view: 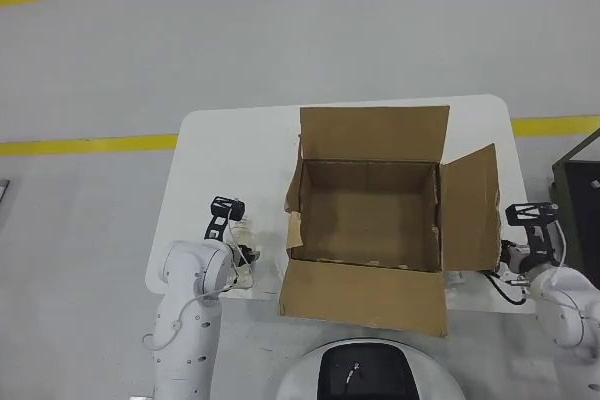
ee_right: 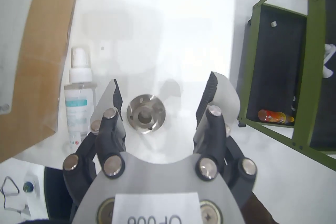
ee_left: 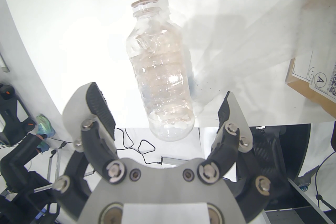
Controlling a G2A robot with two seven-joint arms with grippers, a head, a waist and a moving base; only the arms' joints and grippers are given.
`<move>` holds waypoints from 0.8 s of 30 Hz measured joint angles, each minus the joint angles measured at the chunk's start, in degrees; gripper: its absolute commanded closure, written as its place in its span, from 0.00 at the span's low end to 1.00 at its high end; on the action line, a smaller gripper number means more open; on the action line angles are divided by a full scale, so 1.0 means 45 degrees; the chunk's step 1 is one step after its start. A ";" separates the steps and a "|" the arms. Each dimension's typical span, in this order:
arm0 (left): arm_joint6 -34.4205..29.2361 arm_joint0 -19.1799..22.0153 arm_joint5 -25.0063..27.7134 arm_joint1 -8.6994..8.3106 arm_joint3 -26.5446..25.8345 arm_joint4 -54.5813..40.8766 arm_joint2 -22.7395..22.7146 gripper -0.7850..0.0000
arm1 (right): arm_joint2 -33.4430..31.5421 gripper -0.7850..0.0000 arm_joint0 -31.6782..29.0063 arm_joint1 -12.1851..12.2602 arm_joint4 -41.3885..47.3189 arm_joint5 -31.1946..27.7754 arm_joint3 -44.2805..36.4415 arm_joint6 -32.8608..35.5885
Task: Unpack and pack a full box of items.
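Note:
An open cardboard box (view: 370, 215) sits mid-table with its flaps spread and a bare floor inside. Left of it, a clear plastic bottle (ee_left: 160, 72) with a white cap lies on the white table, its base hanging past the near edge. My left gripper (ee_left: 162, 104) hovers open above the bottle's lower end, and from above that gripper (view: 225, 208) sits beside the box's left flap. My right gripper (ee_right: 160, 96) is open over a round metal flange (ee_right: 146, 117). A small spray bottle (ee_right: 78, 93) lies beside the box's right flap (ee_right: 34, 46).
A green-framed rack (ee_right: 283, 78) with black shelves stands just off the table's right edge, holding a small orange bottle (ee_right: 274, 116). The table's (view: 230, 150) back-left area is bare. A yellow floor line (view: 80, 145) runs behind the table.

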State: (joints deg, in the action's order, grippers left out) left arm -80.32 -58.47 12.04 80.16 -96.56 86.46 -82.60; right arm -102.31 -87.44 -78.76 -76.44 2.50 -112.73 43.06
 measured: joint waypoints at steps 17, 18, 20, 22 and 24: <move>0.0000 0.0000 0.0000 0.0000 0.0000 0.0000 0.0000 0.00 | -0.1129 1.00 0.0769 0.0012 0.1189 0.0837 -0.1591 -0.5782; 0.0000 0.0000 0.0000 0.0000 0.0000 0.0000 0.0000 0.00 | -0.1103 1.00 0.0831 0.0022 0.1211 0.0760 -0.1725 -0.5767; 0.0000 0.0000 0.0000 0.0000 0.0000 0.0000 0.0000 0.00 | -0.1033 1.00 0.0913 0.0042 0.1190 0.0608 -0.2039 -0.5771; 0.0000 0.0000 0.0000 0.0000 0.0000 0.0000 0.0000 0.00 | -0.0940 1.00 0.0932 0.0057 0.1077 0.0525 -0.2302 -0.5803; 0.0000 0.0000 0.0000 0.0000 0.0000 0.0000 0.0000 0.00 | -0.0786 1.00 0.0942 0.0067 0.0999 0.0477 -0.2604 -0.5777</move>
State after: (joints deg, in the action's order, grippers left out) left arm -80.32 -58.47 12.04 80.16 -96.56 86.46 -82.60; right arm -105.85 -83.20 -78.45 -71.94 4.65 -124.45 17.06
